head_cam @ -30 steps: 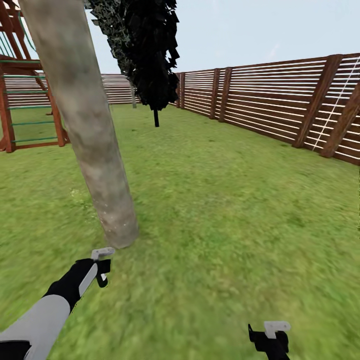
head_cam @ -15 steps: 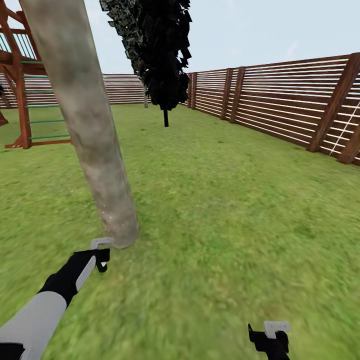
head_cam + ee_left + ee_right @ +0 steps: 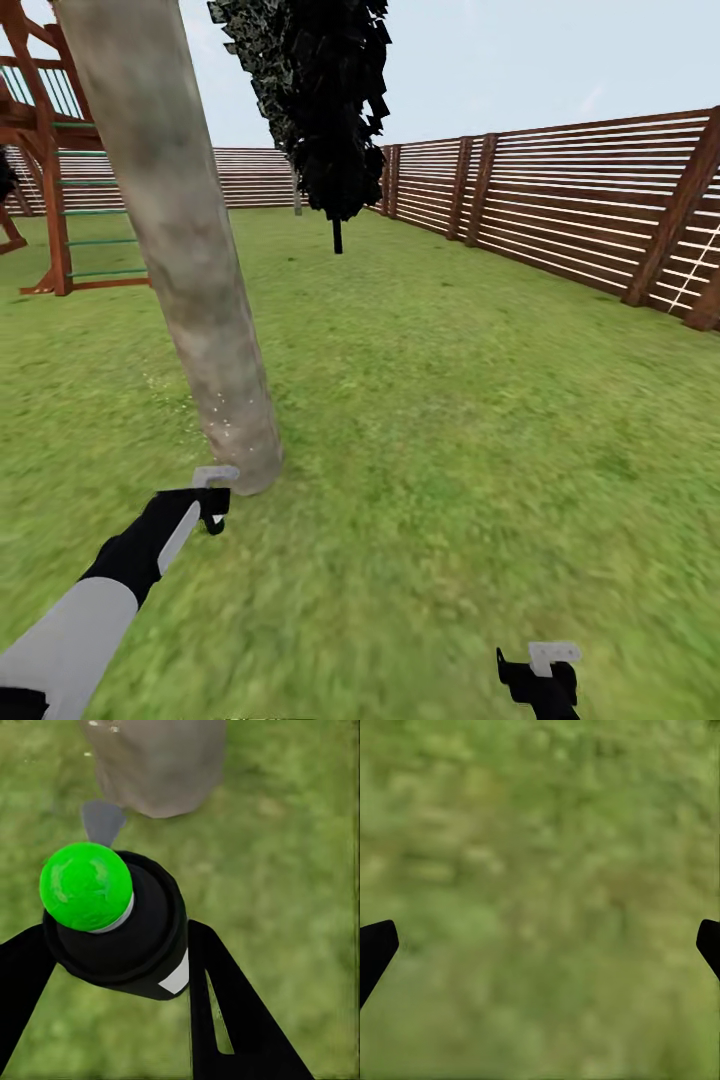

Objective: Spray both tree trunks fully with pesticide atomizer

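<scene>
One tree's thick, mottled beige-grey trunk [image 3: 190, 250] rises from the grass at the left of the head view, and small white specks dot it near its base. My left gripper [image 3: 208, 505] is just in front of that base, shut on the pesticide atomizer [image 3: 215, 476]. The left wrist view has the atomizer [image 3: 112, 915], dark-bodied with a green cap, between my black fingers [image 3: 225, 1005]. Its grey nozzle points at the trunk's foot [image 3: 161, 765]. My right gripper [image 3: 545, 672] hangs low at the right over bare grass. Its fingertips [image 3: 375, 949] are spread wide, open and with nothing between them.
A black conifer [image 3: 335, 120] on a thin stem stands behind the trunk. A wooden slat fence [image 3: 560, 200] runs along the right and the back. A red-brown play frame [image 3: 50, 180] stands at the far left. Grass [image 3: 450, 400] stretches to the right of the trunk.
The whole view has shifted right, so the camera turned a little left. My left gripper with the atomizer has come closer to the trunk's base. The right gripper has not moved.
</scene>
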Motion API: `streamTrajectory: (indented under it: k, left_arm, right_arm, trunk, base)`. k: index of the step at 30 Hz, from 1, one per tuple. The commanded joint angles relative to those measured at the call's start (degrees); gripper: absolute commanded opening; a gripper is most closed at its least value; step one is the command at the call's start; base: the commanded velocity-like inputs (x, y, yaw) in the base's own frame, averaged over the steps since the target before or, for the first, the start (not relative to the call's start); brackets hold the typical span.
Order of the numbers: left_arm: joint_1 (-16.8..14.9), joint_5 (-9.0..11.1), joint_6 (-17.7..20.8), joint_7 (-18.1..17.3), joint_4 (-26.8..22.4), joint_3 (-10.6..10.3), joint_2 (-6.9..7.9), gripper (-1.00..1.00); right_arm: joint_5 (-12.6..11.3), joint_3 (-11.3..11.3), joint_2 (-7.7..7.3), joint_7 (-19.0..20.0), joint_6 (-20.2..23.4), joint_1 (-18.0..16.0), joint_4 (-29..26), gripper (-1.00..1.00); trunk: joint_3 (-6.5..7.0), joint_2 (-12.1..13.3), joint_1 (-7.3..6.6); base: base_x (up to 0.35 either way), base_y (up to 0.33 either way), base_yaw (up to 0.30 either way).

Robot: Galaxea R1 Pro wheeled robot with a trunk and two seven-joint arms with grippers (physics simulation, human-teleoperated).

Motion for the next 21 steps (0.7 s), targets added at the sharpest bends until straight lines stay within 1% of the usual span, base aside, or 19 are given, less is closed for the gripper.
streamTrajectory:
  k: [1,2,3,5,6,7,9,11,12,14,16,21]
  left_arm:
    - [0.0,0.1,1.7,0.6,-1.8,-1.7,-0.46,-1.0]
    - [0.0,0.6,4.4,0.5,-4.8,-2.4,-0.48,-1.0]
    - [0.0,1.0,5.5,0.5,-5.6,-2.0,-0.2,-1.0]
    - [0.1,1.2,6.0,0.5,-6.0,0.6,0.6,-1.0]
    - [0.1,1.3,6.3,0.5,-6.1,3.2,1.38,-1.0]
    - [0.1,1.3,6.5,0.5,-6.3,4.5,1.84,-1.0]
    - [0.1,1.0,7.5,0.5,-7.7,4.5,1.77,-1.0]
    - [0.1,0.7,8.9,0.5,-10.5,4.3,1.37,-1.0]
    - [0.2,0.6,9.6,0.6,-11.9,3.7,1.29,-1.0]
    - [0.1,0.6,10.0,0.6,-12.5,2.9,1.22,-1.0]
    - [0.1,0.6,10.0,0.6,-12.7,2.8,1.2,-1.0]
    - [0.1,0.6,10.0,0.6,-13.7,2.8,1.22,-1.0]
  right_arm:
    - [0.6,-0.3,0.0,-0.3,-0.2,0.0,0.1,1.0]
    - [0.6,-0.3,0.0,-0.3,-0.2,0.0,0.1,1.0]
    - [0.6,-0.3,0.0,-0.3,-0.2,0.0,0.1,1.0]
    - [0.7,-0.3,0.0,-0.3,-0.2,0.0,0.1,1.0]
    - [0.6,-0.3,0.0,-0.3,-0.2,0.0,0.1,1.0]
    - [0.6,-0.3,0.0,-0.3,-0.2,0.0,0.1,1.0]
    - [0.6,-0.3,0.0,-0.3,-0.2,0.0,0.1,1.0]
    - [0.6,-0.3,0.0,-0.3,-0.2,0.0,0.0,1.0]
    - [0.6,-0.3,0.0,-0.3,-0.2,0.0,0.0,1.0]
    - [0.6,-0.3,0.0,-0.3,-0.2,0.0,0.0,1.0]
    - [0.6,-0.3,0.0,-0.3,-0.2,0.0,0.0,1.0]
    - [0.6,-0.3,0.0,-0.3,-0.2,0.0,0.1,1.0]
  trunk:
    - [-0.05,0.0,-0.01]
    - [-0.05,0.0,-0.01]
    - [-0.05,0.0,-0.01]
    - [-0.05,0.0,-0.01]
    - [-0.05,0.0,-0.01]
    - [-0.05,0.0,-0.01]
    - [-0.05,0.0,-0.01]
    - [-0.05,0.0,-0.01]
    - [-0.05,0.0,-0.01]
    - [-0.05,0.0,-0.01]
    - [-0.05,0.0,-0.01]
    - [-0.05,0.0,-0.01]
  base:
    - [0.0,0.0,0.256]
    - [0.0,0.0,0.272]
    - [0.0,0.0,0.275]
    - [0.0,0.0,0.277]
    - [0.0,0.0,0.277]
    - [0.0,0.0,0.272]
    - [0.0,-0.033,0.113]
    - [0.0,-0.188,0.034]
    - [0.0,-0.254,0.008]
    - [0.0,-0.267,0.002]
    - [0.0,-0.272,0.013]
    - [-0.06,-0.275,0.249]
